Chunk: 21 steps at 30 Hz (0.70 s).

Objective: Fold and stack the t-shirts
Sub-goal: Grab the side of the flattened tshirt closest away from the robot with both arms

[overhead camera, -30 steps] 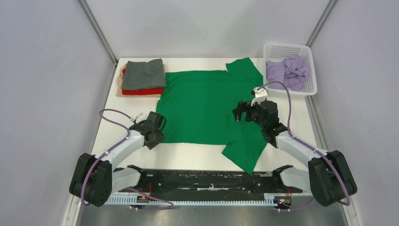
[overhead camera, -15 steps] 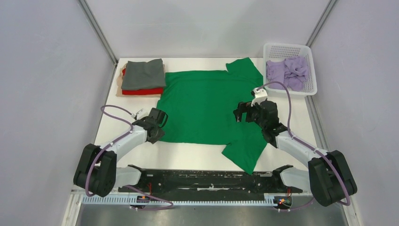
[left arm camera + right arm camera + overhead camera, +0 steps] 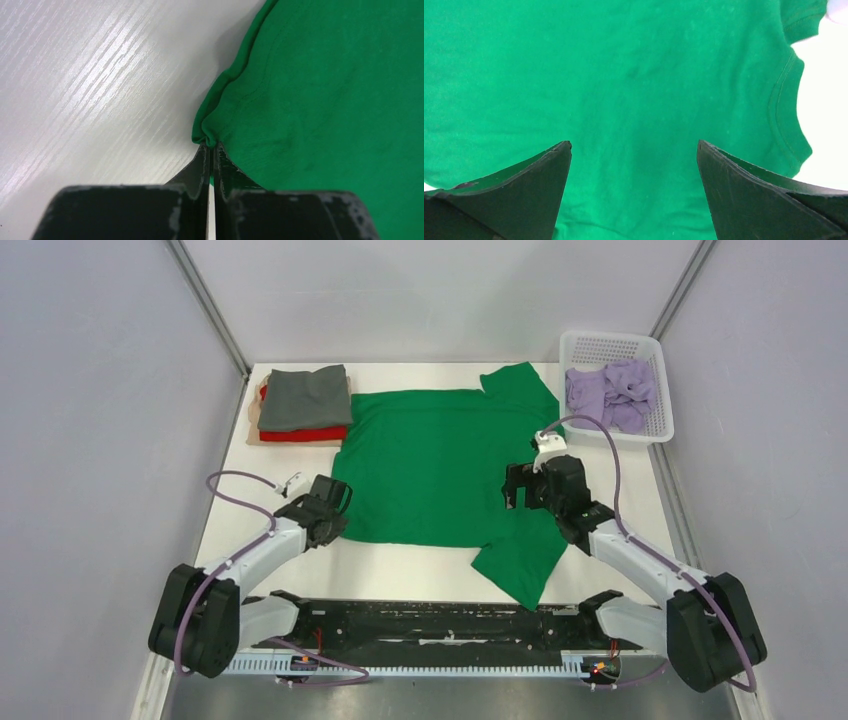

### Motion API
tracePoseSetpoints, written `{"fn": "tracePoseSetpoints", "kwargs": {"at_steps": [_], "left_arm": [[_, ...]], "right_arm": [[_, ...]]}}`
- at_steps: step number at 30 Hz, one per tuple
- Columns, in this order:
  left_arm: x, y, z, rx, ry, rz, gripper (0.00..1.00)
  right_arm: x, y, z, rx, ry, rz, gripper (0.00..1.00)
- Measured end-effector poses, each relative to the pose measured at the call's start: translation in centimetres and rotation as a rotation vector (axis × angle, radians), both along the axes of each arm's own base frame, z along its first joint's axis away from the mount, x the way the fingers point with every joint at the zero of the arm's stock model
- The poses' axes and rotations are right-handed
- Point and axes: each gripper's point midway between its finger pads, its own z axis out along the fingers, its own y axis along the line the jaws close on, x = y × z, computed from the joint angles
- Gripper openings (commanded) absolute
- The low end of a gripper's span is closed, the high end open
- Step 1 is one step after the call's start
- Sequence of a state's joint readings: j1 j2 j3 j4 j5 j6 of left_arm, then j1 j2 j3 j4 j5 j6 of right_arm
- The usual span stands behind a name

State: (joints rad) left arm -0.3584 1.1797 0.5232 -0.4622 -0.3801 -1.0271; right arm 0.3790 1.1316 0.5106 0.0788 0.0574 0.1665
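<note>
The green t-shirt [image 3: 430,460] lay spread flat in the middle of the table [image 3: 400,562], hem to the left, collar and sleeves to the right. My left claw [image 3: 210,146] was pressed together on the near-left corner of that hem. The wrist view showed only a small pucker of the cloth edge nipped at the very tips, so the hold looked thin. My right claw [image 3: 634,150] hung spread wide above the chest, near the collar, touching nothing that I could see. To fold well, I judged that the right claw should come down and take the near shoulder before either side lifted, so that both ends of the near edge rose together. I meant to lift low, carry that edge evenly toward the far side, and lay it down without dragging the body. With so little cloth in the left tips, a quick pull might slip it free. The folded stack [image 3: 303,408], grey over red over tan, sat at the far left, and a lilac shirt [image 3: 612,392] waited in the basket [image 3: 612,343] at the far right.
</note>
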Motion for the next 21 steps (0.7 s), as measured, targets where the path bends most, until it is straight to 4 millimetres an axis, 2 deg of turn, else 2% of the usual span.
{"fn": "tracePoseSetpoints", "kwargs": {"at_steps": [4,8,13,17,21], "left_arm": [[0.1,-0.1,0.7,-0.012,-0.032,-0.003,0.02],[0.1,-0.3,0.8,-0.026,-0.037,-0.009,0.02],[0.0,-0.4,0.7,-0.033,-0.033,-0.013,0.02],[0.0,-0.4,0.6,-0.032,-0.031,-0.013,0.02],[0.0,-0.4,0.6,-0.033,-0.031,-0.014,0.02]], "right_arm": [[-2.1,0.7,-0.6,-0.044,0.069,0.037,0.98],[-6.0,1.3,-2.4,-0.116,0.189,0.124,0.98],[-10.6,0.9,-2.9,-0.168,0.288,0.203,0.95],[-13.8,0.2,-4.1,-0.215,0.397,0.244,0.77],[-17.3,0.2,-6.5,-0.226,0.524,0.307,0.65]]}}
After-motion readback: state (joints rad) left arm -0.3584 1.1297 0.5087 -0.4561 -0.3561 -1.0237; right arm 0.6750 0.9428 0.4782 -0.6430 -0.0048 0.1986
